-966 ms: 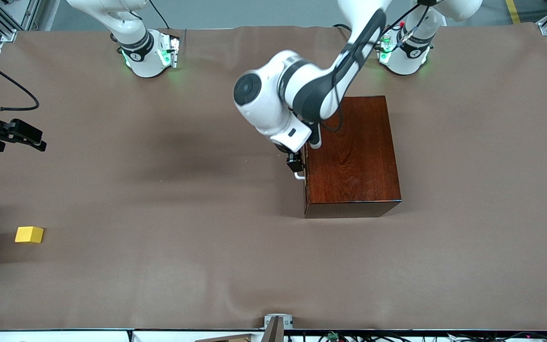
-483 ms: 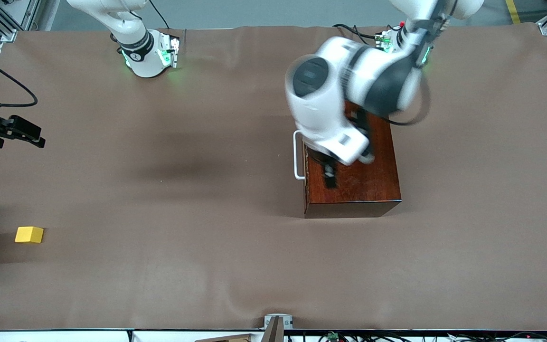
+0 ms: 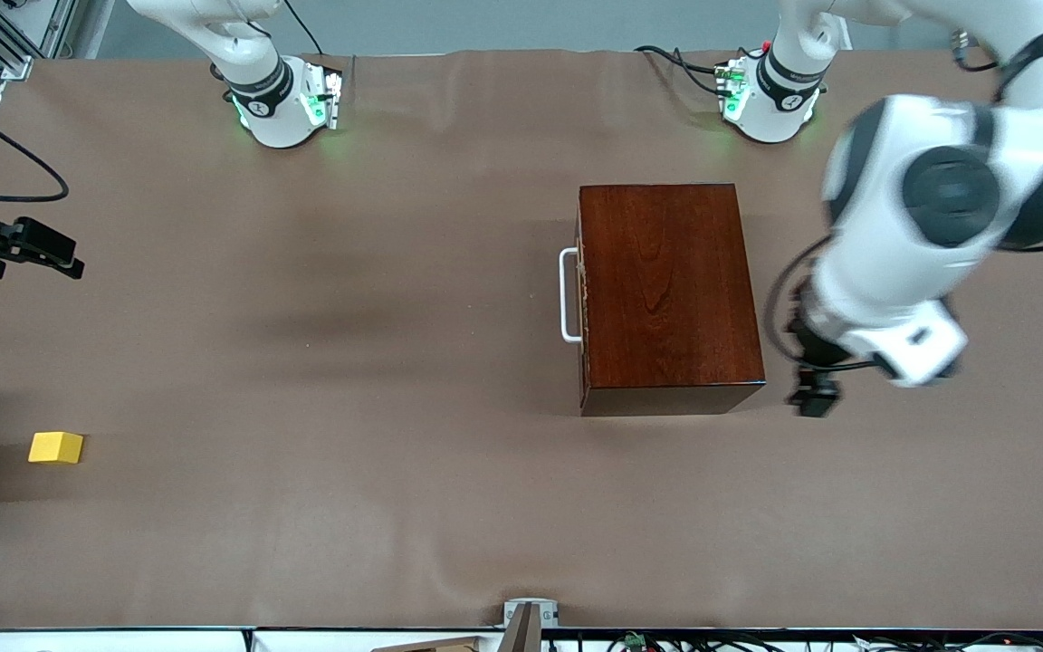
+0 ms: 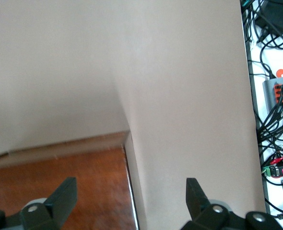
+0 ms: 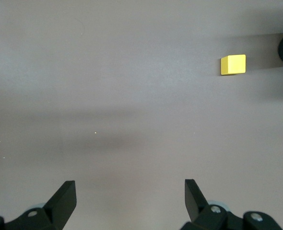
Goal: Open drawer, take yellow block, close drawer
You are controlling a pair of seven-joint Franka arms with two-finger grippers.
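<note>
Reddish-brown box [image 3: 669, 294] holds shut drawer [image 3: 581, 295].

The front view looks down from high across the table [image 3: 395, 543]. Both wrist views face its brown surface from above.

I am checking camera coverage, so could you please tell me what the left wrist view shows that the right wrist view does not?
Only the left wrist view shows the dark reddish-brown wooden box, seen from above at one corner, and a strip of cables and electronics past the table's edge, framed by the open left gripper. Only the right wrist view shows the yellow block lying on the table, framed by the open right gripper. Both show the brown table cover, and neither gripper holds anything.
</note>
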